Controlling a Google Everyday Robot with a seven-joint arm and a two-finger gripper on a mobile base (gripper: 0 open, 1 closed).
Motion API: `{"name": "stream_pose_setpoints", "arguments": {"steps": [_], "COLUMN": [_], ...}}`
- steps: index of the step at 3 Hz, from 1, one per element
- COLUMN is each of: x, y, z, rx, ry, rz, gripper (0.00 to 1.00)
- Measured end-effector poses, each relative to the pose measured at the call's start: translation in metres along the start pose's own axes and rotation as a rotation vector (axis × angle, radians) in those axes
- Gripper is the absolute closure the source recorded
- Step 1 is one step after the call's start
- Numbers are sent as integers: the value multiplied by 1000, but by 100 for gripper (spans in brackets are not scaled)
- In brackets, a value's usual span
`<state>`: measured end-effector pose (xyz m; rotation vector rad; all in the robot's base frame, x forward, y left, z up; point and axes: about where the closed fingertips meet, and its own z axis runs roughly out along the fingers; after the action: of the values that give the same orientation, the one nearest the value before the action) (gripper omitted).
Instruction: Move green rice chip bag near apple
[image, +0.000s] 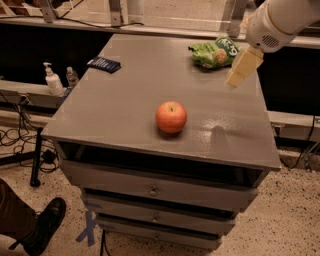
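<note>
The green rice chip bag lies at the far right of the grey cabinet top. The red-orange apple stands near the middle front of the top, well apart from the bag. My gripper hangs from the white arm at the upper right, above the top's right side, just right of and in front of the bag, not touching it. It holds nothing that I can see.
A flat dark-blue packet lies at the far left of the top. A sanitizer bottle stands on a ledge to the left. Drawers run below the top. A person's shoe is on the floor at lower left.
</note>
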<state>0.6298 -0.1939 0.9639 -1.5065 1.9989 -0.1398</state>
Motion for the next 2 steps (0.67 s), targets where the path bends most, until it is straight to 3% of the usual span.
{"name": "stream_pose_setpoints", "arguments": {"steps": [2], "x": [-7], "y": [-8], "z": [11], "rx": [28], "ry": [-34], "rz": [16], "gripper": [0]}}
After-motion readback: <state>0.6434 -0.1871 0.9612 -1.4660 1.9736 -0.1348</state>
